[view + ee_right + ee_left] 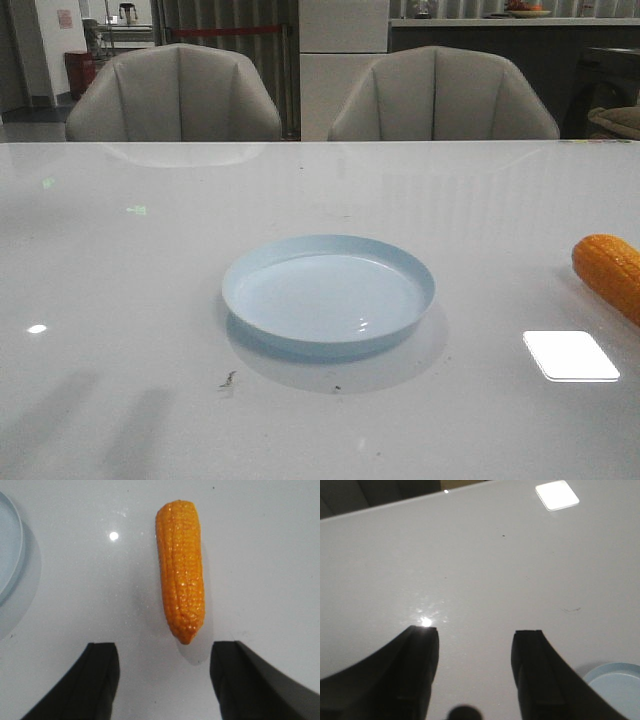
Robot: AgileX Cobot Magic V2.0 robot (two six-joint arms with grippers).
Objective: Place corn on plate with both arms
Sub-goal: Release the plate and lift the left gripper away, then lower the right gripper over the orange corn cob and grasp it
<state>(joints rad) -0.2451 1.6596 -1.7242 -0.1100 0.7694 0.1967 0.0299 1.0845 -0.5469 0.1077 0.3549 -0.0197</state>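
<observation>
- The plate (329,295) sits mid-bench (150,250), nothing in it.
- The corn (609,272) lies on the bench well to the plate's right, partly cut off by the front view's edge.
- Right pincer (162,680): jaws spread wide, holding nothing, the corn's tapered tip just ahead of the gap.
- Left pincer (476,665): jaws wide, over bare bench, plate rim beside one finger.

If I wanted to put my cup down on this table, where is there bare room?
Nearly everywhere. The table is bare left of the plate, between the plate and the chairs, and along the near edge. Right of the plate is a bare strip up to the corn at the right edge. The plate itself holds nothing. No spot looks crowded.
</observation>
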